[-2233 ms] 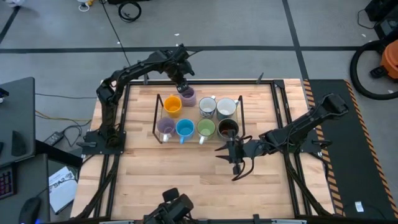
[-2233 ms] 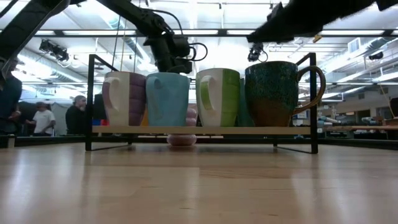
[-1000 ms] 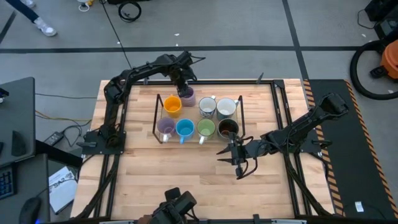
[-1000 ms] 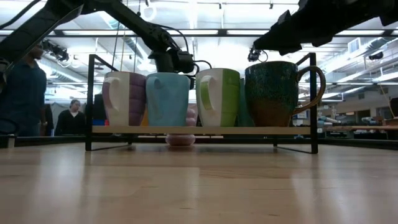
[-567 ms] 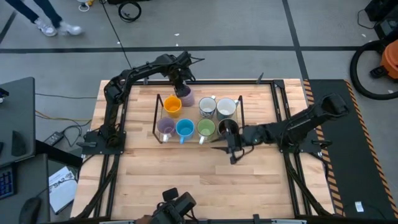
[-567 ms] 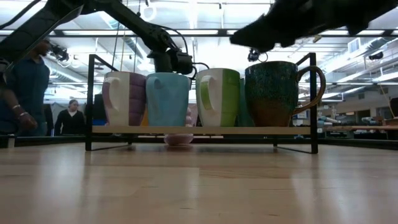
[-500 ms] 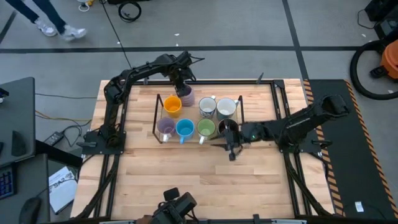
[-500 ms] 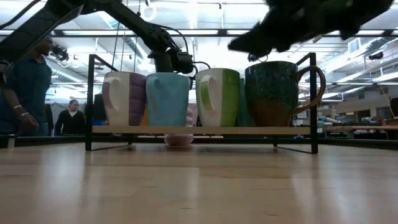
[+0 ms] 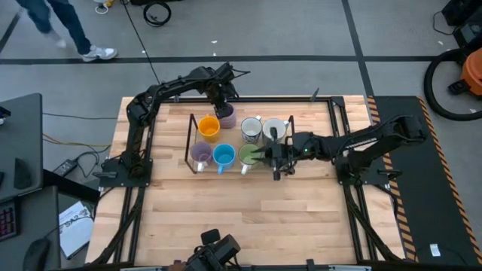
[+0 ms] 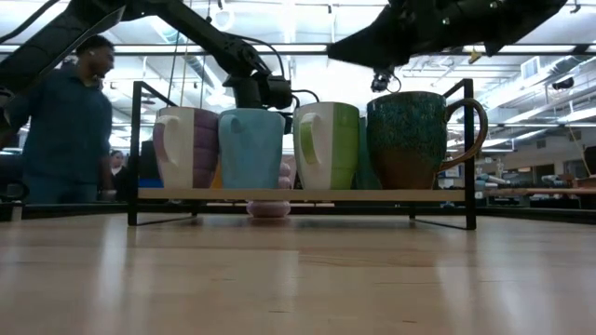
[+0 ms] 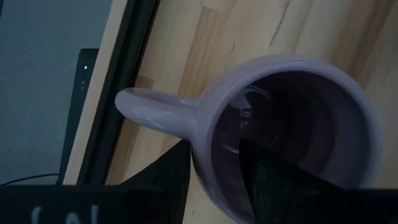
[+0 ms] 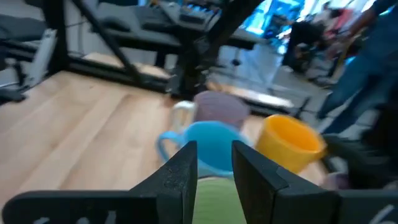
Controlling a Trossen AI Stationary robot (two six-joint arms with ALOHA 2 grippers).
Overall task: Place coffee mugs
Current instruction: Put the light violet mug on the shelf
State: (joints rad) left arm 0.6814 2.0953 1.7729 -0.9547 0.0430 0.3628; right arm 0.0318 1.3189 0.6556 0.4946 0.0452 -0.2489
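Note:
A black wire rack (image 9: pixel 190 143) holds seven mugs: orange (image 9: pixel 208 128), patterned white (image 9: pixel 251 129) and pale white-grey (image 9: pixel 274 131) in the far row, purple (image 9: pixel 200 155), blue (image 9: pixel 224 156) and green (image 9: pixel 248 156) in the near row. The dark brown mug (image 10: pixel 406 140) is on the near row's right end. My right gripper (image 9: pixel 265 155) hovers open over the green and brown mugs, fingers (image 12: pixel 180 171) pointing toward the table's left. A lavender mug (image 9: pixel 227 115) stands just behind the rack, and my left gripper (image 9: pixel 221 105) is open around its rim. My left gripper straddles the lavender mug's rim (image 11: pixel 205 134) right beside the handle (image 11: pixel 152 109). One finger (image 11: pixel 273 180) is inside the cup and one finger (image 11: pixel 166 177) is outside, coming from above. The mug is upright, its base (image 10: pixel 270 209) at table level behind the rack.
Bare wood stretches from the rack to the table's near edge (image 9: pixel 248 218). Black frame rails (image 9: pixel 339 128) run along the table's sides. People (image 10: pixel 65 121) stand and walk in the room beyond the far edge.
My right gripper has swung from the bare table near the rack toward the far edge and the left. It has risen over the rack's near row and now points left above the brown and green mugs. A person has walked past beyond the far edge.

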